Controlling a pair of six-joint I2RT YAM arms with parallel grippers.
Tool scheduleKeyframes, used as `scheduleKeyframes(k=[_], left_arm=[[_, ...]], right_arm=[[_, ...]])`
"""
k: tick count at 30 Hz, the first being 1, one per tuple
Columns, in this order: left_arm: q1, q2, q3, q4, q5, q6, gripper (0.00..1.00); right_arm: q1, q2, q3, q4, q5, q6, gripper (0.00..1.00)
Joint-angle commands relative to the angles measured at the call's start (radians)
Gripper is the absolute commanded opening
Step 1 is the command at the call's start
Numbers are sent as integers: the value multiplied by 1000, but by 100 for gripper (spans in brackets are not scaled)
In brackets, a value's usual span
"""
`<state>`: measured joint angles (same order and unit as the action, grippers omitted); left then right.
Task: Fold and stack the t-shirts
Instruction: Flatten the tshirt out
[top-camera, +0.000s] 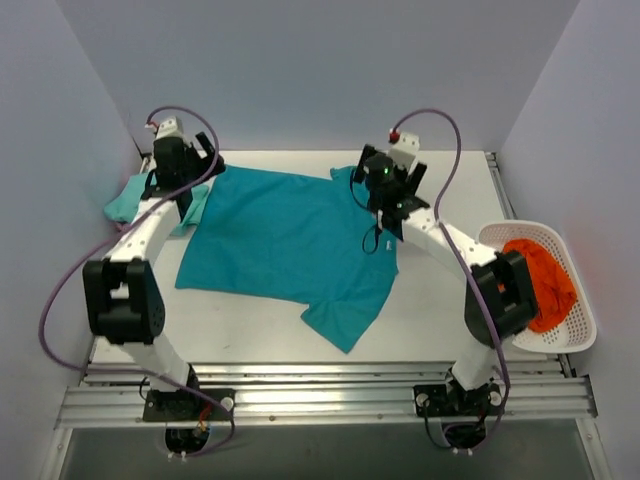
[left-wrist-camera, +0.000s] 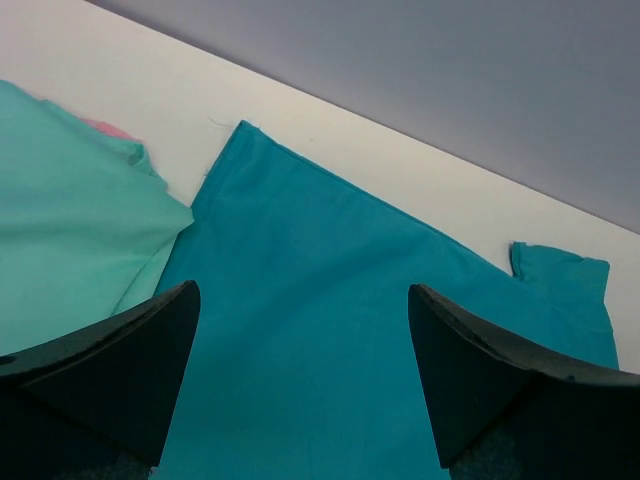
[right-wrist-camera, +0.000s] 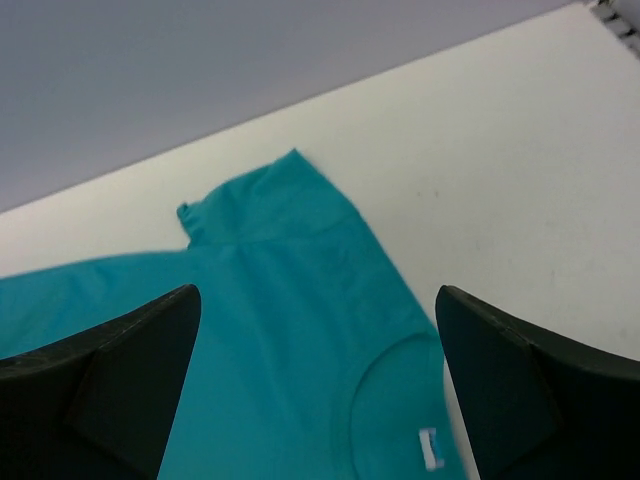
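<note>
The deep teal t-shirt (top-camera: 285, 240) lies spread flat on the white table, with one sleeve (top-camera: 345, 315) pointing to the near edge. The paler mint t-shirt (top-camera: 125, 198) lies bunched at the far left, next to the teal one. My left gripper (top-camera: 186, 192) is open and empty over the teal shirt's far-left corner. In the left wrist view its fingers (left-wrist-camera: 120, 370) straddle teal cloth (left-wrist-camera: 320, 300), with mint cloth (left-wrist-camera: 70, 230) at the left. My right gripper (top-camera: 392, 208) is open and empty above the collar (right-wrist-camera: 400, 400) and its white label (right-wrist-camera: 430, 447).
A white basket (top-camera: 575, 330) holding orange cloth (top-camera: 545, 280) stands at the table's right edge. A bit of pink cloth (left-wrist-camera: 105, 128) shows behind the mint shirt. Grey walls close in the back and sides. A metal rail (top-camera: 320, 400) runs along the near edge.
</note>
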<state>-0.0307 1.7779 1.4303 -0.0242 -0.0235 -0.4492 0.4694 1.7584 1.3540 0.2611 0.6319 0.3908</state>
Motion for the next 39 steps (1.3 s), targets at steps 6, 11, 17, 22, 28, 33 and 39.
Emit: scheduleKeyframes(k=[6,11,17,22,28,33,39], left_arm=[[-78,-333,-329,-91,-164,-20,94],[-139,-400,-473,-85,-188,-77,94],[-170,-419,-538,-76,-190,-111,94],[-199,-433,-559,-75,-210,-118,94],[-207,-436,-564,-75,-213,-123,94],[-210,-437,-565,-69,-217,-117,94],[-212,-425,-565,-62,-222,-115,94]], right_arm=[[49,-262,-441,-129,-81,362,100],[49,-375,-648,-212,-112,522,100],[52,-476,-760,-238,-153,588,100],[52,-468,-822,-171,-173,596,100],[54,-306,-833,-28,-268,597,98],[60,-220,-820,15,-282,594,90],[60,-203,-806,9,-276,586,31]])
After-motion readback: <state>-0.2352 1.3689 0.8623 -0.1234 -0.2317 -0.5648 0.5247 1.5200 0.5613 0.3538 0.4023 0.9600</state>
